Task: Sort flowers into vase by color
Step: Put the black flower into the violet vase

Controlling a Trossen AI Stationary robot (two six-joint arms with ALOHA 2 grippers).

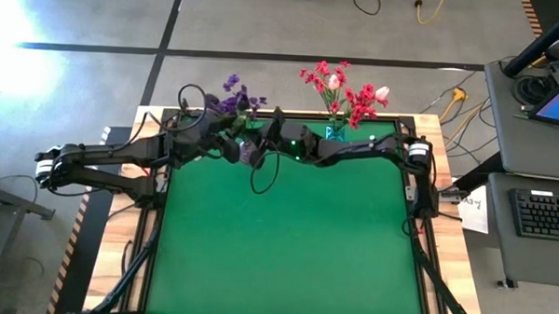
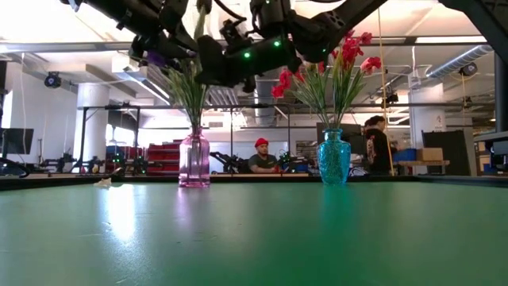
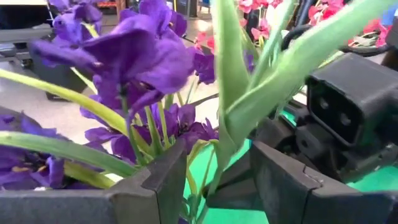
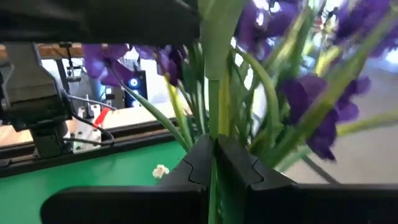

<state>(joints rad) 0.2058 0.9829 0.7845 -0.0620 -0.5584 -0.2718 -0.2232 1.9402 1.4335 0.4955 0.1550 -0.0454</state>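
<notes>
Both grippers meet over the pink vase [image 2: 194,160] at the table's far edge.

We see the right gripper [image 4: 213,163] pinched tight on a green stem [image 4: 214,93] among the purple flowers [image 1: 233,99]; the left gripper [image 3: 214,180] stands open around stems. Red flowers [image 1: 342,89] sit in the teal vase [image 2: 334,157] beside. We've got the green mat [image 1: 286,232] bare toward the near edge, and people at desks in the workshop behind.

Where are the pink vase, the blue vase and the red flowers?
pink vase [image 2: 194,161], low view, middle of its glass body.
blue vase [image 2: 334,159], low view, middle of its glass body.
red flowers [image 1: 363,102], high view, a bloom in the cluster.
</notes>
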